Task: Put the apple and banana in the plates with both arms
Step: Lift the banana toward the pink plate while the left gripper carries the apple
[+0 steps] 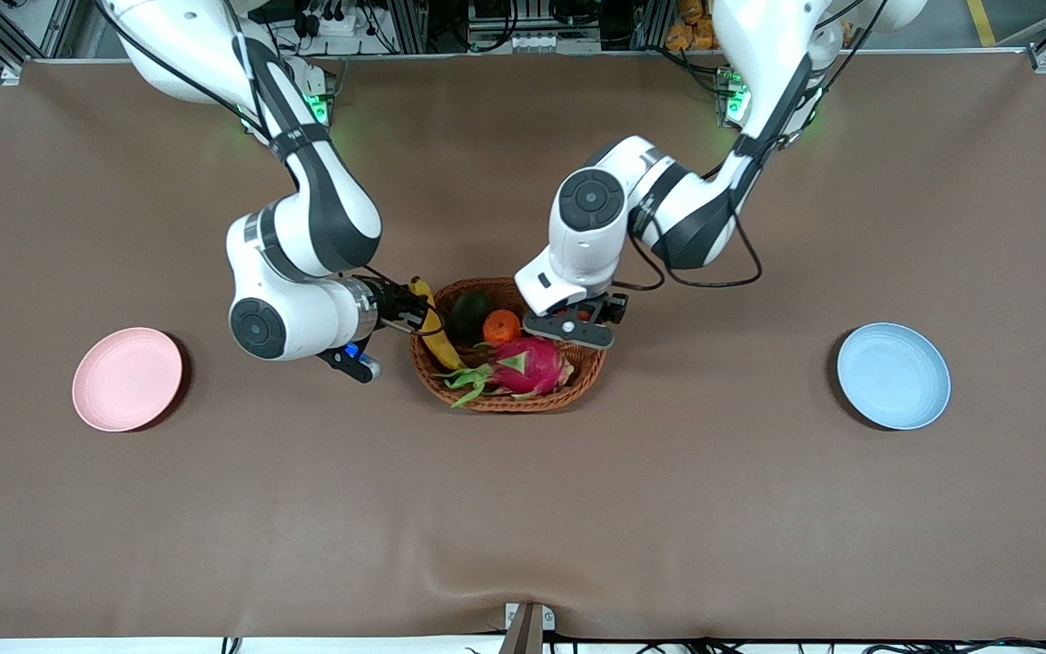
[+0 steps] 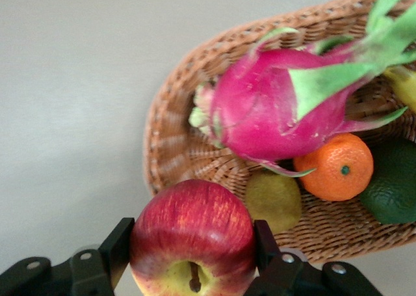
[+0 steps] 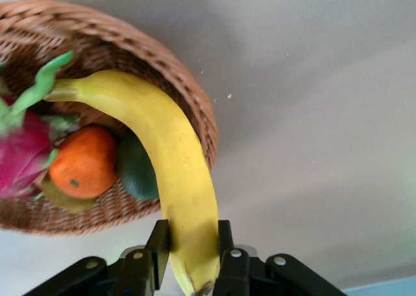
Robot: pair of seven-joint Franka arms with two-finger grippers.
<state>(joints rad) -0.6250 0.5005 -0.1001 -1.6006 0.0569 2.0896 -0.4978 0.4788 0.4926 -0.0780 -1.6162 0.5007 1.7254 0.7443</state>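
Observation:
The red, yellow-streaked apple (image 2: 192,234) sits between the fingers of my left gripper (image 2: 193,244), which is shut on it at the wicker basket's (image 1: 505,400) rim toward the left arm's end. In the front view the left gripper (image 1: 577,325) hides most of the apple. My right gripper (image 3: 192,250) is shut on one end of the yellow banana (image 3: 175,159). That end is at the basket's rim toward the right arm's end, and the banana's (image 1: 437,334) other end lies in the basket. The pink plate (image 1: 127,378) and the blue plate (image 1: 893,375) both lie bare.
The basket (image 2: 169,133) also holds a pink dragon fruit (image 1: 527,366), a small orange (image 1: 502,327), a dark green fruit (image 1: 469,313) and a brownish-green fruit (image 2: 273,201). Brown cloth covers the table. The pink plate is toward the right arm's end, the blue one toward the left arm's.

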